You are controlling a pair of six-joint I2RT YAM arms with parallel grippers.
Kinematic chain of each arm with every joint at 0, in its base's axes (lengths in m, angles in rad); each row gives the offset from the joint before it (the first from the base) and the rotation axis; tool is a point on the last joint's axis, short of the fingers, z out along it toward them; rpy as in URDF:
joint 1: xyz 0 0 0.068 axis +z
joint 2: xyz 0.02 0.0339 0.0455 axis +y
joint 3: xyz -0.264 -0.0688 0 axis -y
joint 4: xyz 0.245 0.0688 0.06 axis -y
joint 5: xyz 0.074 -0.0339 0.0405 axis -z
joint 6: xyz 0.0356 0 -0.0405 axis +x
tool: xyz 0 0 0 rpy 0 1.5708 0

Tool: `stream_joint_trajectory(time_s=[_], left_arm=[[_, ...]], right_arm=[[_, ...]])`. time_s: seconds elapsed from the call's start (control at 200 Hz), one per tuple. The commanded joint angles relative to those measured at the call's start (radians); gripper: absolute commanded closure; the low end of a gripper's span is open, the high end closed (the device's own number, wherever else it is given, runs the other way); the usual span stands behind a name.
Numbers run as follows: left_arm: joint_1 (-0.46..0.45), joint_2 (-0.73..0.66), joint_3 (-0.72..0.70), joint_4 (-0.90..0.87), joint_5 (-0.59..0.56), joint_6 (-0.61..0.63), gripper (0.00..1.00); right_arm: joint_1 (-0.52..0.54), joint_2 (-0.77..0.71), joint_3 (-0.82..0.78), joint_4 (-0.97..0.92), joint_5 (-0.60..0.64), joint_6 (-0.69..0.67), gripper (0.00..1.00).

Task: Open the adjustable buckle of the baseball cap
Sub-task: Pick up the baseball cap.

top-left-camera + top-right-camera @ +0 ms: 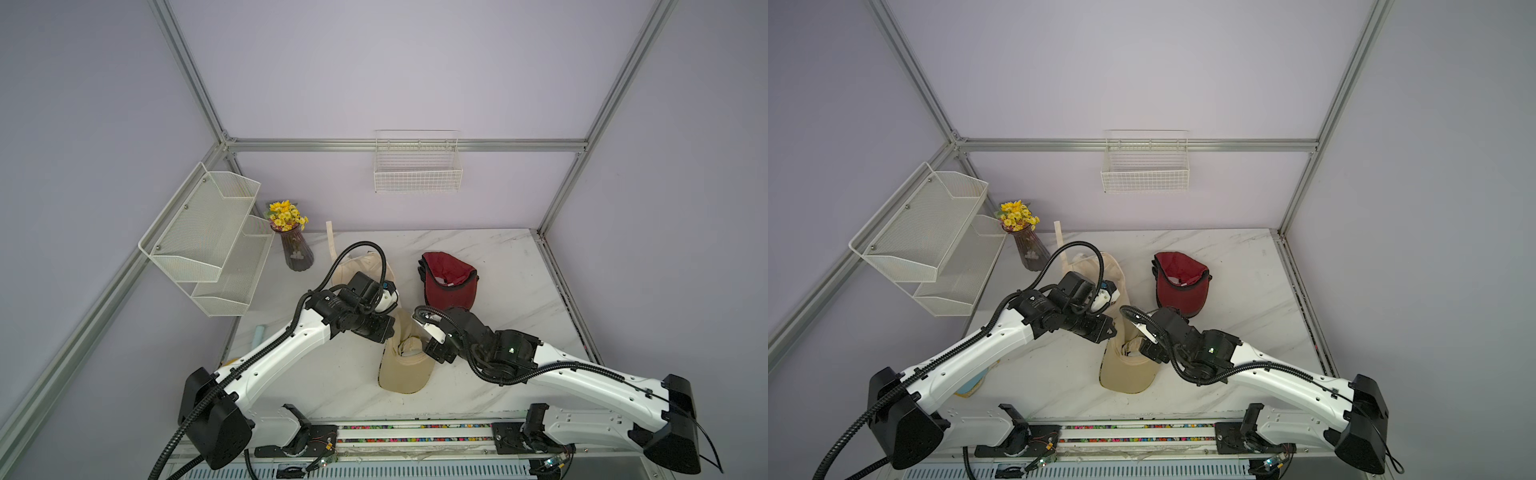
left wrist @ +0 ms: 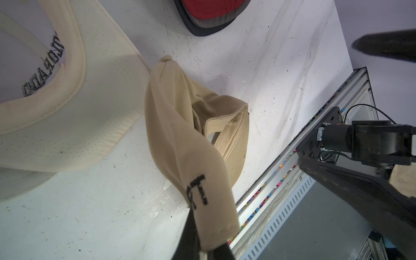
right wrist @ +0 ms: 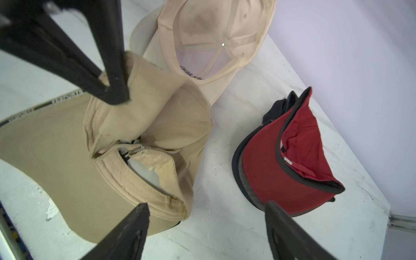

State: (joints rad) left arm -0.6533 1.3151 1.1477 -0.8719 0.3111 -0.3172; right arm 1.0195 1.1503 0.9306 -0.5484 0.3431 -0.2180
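The tan baseball cap (image 1: 405, 368) is held up over the middle of the table, inside up, brim toward the front edge. My left gripper (image 2: 202, 247) is shut on the ribbed cloth of its crown, which carries black print, and holds it up. In the right wrist view the left fingers (image 3: 112, 90) pinch that cloth above the rear opening. A bit of the metal buckle (image 3: 136, 143) shows there. My right gripper (image 3: 206, 206) is open with nothing between its fingers, well above the table at the cap's rear edge.
A cream cap (image 1: 361, 266) lies upside down behind the tan one, and a red cap (image 1: 449, 282) lies back right. A vase of yellow flowers (image 1: 296, 247), a white mesh shelf (image 1: 208, 237) and a wall wire basket (image 1: 417, 170) stand further back.
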Motion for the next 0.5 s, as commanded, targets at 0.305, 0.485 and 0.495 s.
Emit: stream_joint_trajectory(time_s=[0.305, 0.485, 0.495], left_arm=[[0.004, -0.084, 0.107, -0.067, 0.022, 0.067, 1.0], [0.004, -0.123, 0.126, -0.089, 0.024, 0.064, 1.0], [0.004, -0.124, 0.128, -0.09, 0.024, 0.064, 1.0]], right_arm=[[0.007, 0.066, 0.032, -0.062, -0.179, -0.077, 0.12], [0.005, 0.119, 0.061, -0.055, -0.197, -0.1, 0.11], [0.004, 0.121, 0.063, -0.054, -0.197, -0.102, 0.12]])
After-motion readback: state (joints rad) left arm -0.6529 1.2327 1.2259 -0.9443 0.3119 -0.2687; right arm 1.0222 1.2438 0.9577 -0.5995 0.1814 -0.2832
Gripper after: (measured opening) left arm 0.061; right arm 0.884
